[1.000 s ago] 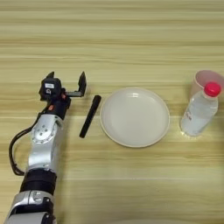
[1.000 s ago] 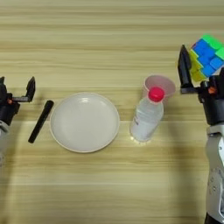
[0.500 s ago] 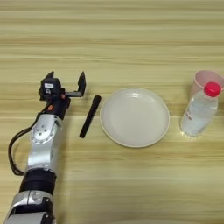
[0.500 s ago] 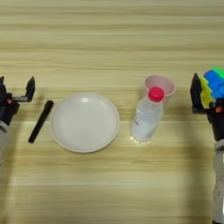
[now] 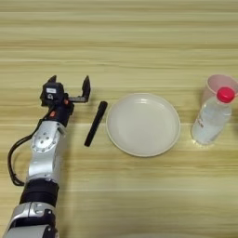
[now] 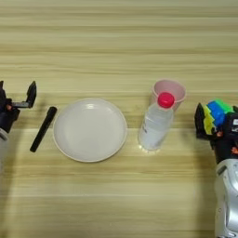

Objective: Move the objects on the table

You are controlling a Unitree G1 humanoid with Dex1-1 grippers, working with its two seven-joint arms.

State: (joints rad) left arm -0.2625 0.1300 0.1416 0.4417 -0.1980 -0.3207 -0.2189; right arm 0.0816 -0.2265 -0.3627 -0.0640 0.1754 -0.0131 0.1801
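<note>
In right claw (image 6: 217, 122): block (image 6: 214, 114); pen (image 5: 95, 123) beside open left claw (image 5: 69, 87).

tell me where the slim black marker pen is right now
The slim black marker pen lies on the light wooden table on the robot's left side, between the open left gripper and the round cream plate, touching neither.

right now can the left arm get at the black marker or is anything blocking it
Probably yes. The left gripper is open and sits just left of the marker, with only bare table between them. The plate lies on the marker's far side.
</note>
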